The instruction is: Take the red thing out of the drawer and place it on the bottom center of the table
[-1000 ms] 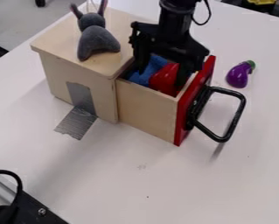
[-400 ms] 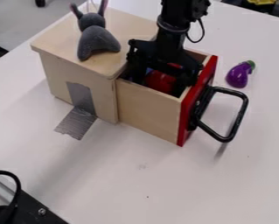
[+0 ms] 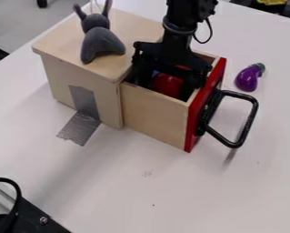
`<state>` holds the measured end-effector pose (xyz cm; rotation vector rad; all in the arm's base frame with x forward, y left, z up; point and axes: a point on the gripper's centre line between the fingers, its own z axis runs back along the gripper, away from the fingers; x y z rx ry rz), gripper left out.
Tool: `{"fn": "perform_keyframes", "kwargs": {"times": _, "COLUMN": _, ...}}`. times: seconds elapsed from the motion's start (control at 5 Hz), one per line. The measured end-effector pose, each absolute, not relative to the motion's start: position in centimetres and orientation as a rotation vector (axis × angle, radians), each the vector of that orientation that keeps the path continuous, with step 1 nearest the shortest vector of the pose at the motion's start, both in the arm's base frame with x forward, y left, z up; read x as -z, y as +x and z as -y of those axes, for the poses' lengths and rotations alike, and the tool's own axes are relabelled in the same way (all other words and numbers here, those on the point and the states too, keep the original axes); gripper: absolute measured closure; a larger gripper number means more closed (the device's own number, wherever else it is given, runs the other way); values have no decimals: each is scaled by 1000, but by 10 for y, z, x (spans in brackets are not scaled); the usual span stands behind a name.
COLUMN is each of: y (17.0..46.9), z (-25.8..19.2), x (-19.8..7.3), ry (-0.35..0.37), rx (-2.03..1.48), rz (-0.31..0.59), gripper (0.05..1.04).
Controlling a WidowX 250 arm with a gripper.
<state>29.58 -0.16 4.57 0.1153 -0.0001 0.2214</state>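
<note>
sitting in one drawer [image 3: 154, 113], one red thing [image 3: 166, 85]

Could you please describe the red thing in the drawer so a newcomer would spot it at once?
Find the wooden box, whose drawer is pulled out. Inside, partly hidden beneath the black arm, lies the red thing, glossy and rounded, unlike the drawer's flat red front.

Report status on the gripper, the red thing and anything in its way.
Gripper low in open drawer, jaws apart. Red thing between them, grip unconfirmed. Drawer walls close around; likely needs a straight lift.
</note>
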Motion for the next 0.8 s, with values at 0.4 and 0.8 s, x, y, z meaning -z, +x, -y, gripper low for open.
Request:
{"fn": "perform_keyframes", "kwargs": {"times": 0.4, "y": 293, "z": 8, "x": -52, "ry": 103, "rx": -206, "rz": 30, "gripper": 220}}
{"fn": "perform_keyframes", "kwargs": {"times": 0.8, "y": 291, "z": 12, "x": -86, "ry": 99, "rx": -195, "rz": 67, "gripper": 220}}
